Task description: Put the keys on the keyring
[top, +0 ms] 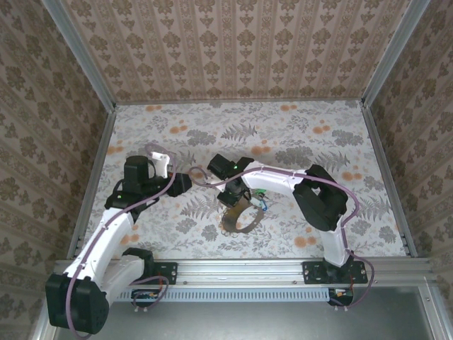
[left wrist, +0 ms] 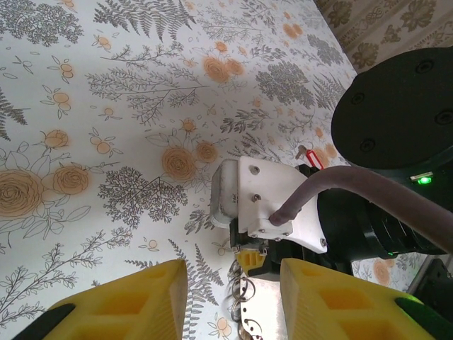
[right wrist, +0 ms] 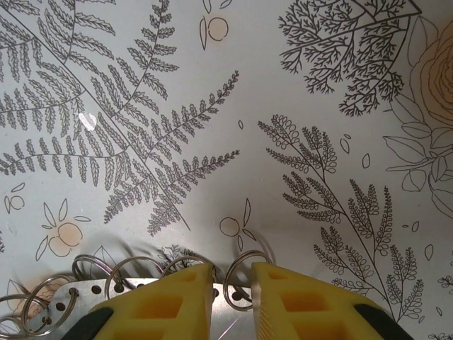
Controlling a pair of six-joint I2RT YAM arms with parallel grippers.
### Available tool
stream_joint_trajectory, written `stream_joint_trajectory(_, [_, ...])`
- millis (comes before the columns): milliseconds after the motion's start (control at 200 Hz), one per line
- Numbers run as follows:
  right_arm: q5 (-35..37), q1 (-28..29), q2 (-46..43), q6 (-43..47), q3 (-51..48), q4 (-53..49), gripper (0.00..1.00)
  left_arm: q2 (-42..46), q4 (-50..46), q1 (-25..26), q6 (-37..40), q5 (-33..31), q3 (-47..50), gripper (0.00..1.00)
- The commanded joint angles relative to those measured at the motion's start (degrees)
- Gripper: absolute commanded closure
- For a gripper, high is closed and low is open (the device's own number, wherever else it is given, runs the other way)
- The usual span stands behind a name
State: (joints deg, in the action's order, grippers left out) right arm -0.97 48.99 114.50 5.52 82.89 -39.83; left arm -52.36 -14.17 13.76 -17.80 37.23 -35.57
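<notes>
Right end effector (right wrist: 232,282): fingers drawn close, with a narrow gap between them. One metal ring of the keyring (right wrist: 81,296) sits in that gap; a firm clamp cannot be confirmed. The keyring's metal plate (top: 237,221) lies on the bench (top: 318,149) directly below this end effector. Left end effector (left wrist: 233,312): fingers apart, nothing between them, away from the rings. A red key (left wrist: 311,156) lies just beyond.

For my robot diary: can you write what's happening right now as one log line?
left gripper: open, above table | right gripper: narrow gap at a metal ring, grip unclear | metal plate: by right gripper
</notes>
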Motion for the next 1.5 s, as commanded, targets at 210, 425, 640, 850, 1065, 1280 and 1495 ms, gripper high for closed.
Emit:
stream_joint_trajectory(210, [2.73,0.46,2.73,-1.18,1.91,-3.61,0.77,1.13,-0.73,-0.57,0.93,-0.06,-0.19,0.61])
stream_joint_trajectory(425, [3.77,0.5,3.32,-1.13,2.01,-4.02,0.76,1.3,-0.83,-0.75,1.02,-0.06,-0.28,0.61])
stream_joint_trajectory(640, [4.83,0.58,3.5,-1.0,1.41,-3.98,0.79,1.68,-0.77,-1.01,1.02,-0.06,-0.3,0.61])
stream_joint_trajectory(850, [4.71,0.47,2.71,-0.61,1.0,-3.12,0.92,2.15,-1.03,-1.09,1.18,-0.08,-0.51,0.61])
stream_joint_trajectory(1065, [2.66,-0.61,-3.94,1.23,-4.38,3.08,1.0,2.5,-0.64,-1.12,0.93,-0.06,-0.55,0.6])
stream_joint_trajectory(1280, [-8.68,-0.83,-22.36,10.43,-18.0,18.45,1.0,3.42,1.46,-0.95,0.65,3.79,-1.56,0.62])
stream_joint_trajectory(1495, [-23.98,-1.77,-37.36,12.99,-28.43,33.47,1.0,6.23,3.89,1.6,1.73,9.22,-3.82,0.64])
